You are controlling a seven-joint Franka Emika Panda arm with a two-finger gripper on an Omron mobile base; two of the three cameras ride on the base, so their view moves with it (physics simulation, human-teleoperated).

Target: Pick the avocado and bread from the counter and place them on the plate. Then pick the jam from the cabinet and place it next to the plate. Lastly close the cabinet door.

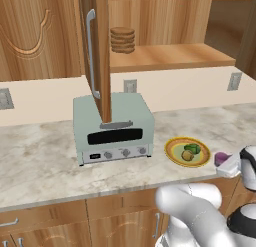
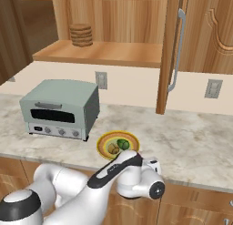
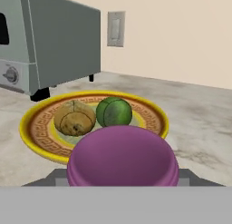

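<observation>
Hand view: the jam (image 3: 122,156) is held closed between the fingers, near the worktop's front edge, just beside the plate (image 3: 41,136). If released too close, the rim could be clipped.

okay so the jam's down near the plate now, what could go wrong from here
1. The jam, in the gripper, sits close to the plate; lowering it carelessly could catch the rim and jostle the bread or avocado.
2. The cabinet door hangs open above the toaster oven; the arm might clip it when closing.
</observation>
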